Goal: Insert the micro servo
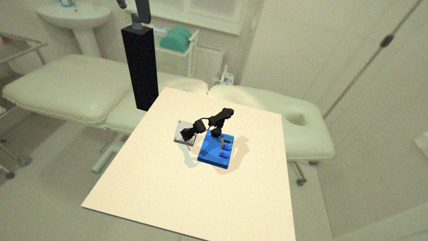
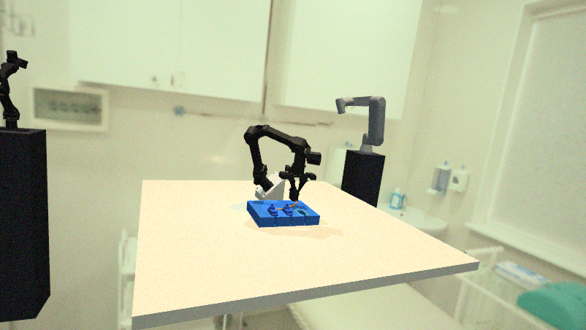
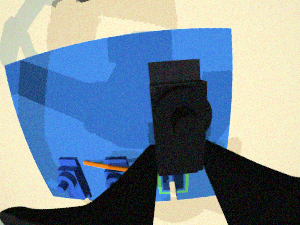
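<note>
With the gripper (image 1: 215, 129) (image 2: 294, 189) (image 3: 178, 148) closed on the black loose micro servo (image 1: 215, 135) (image 2: 294, 196) (image 3: 178, 119), held above the blue deck (image 1: 209, 152) (image 2: 267, 222) (image 3: 100, 106), beside the green-outlined pocket (image 1: 227, 142) (image 2: 302, 212) (image 3: 174, 191). Probably light, rigid, smooth-cased; best gripped by the body sides, leaving ears and shaft free. Treat the orange cable (image 1: 222, 142) (image 2: 293, 204) (image 3: 104, 166) as soft, easily snagged.
</note>
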{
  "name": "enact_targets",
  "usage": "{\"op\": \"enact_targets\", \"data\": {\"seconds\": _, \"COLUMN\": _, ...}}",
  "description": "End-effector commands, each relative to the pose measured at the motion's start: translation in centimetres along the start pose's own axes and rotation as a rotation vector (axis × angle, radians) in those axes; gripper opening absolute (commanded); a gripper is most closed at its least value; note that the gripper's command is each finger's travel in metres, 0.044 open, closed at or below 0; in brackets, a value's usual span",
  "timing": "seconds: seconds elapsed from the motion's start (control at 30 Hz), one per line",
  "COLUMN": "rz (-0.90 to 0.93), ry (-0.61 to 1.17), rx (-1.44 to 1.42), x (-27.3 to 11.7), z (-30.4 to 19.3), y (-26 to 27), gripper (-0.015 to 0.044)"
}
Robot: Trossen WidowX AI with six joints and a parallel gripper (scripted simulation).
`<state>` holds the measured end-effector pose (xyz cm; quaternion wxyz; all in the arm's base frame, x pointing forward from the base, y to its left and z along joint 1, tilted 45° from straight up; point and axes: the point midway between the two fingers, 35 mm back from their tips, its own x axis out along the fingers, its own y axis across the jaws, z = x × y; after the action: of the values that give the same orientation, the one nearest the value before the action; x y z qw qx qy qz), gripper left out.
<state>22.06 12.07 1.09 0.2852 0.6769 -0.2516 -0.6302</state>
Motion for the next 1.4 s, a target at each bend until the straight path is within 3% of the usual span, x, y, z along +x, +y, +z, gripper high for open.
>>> {"op": "enact_targets", "data": {"seconds": 0.0, "rz": -0.01, "ry": 0.006, "rx": -0.003, "x": -0.3, "z": -1.0, "y": -0.2, "gripper": 0.0}}
{"op": "enact_targets", "data": {"seconds": 0.83, "rz": -0.009, "ry": 0.01, "rx": 0.001, "x": -0.4, "z": -10.8, "y": -0.1, "gripper": 0.0}}
{"op": "enact_targets", "data": {"seconds": 1.37, "rz": -0.009, "ry": 0.011, "rx": 0.001, "x": 1.1, "z": -11.2, "y": 0.0, "gripper": 0.0}}
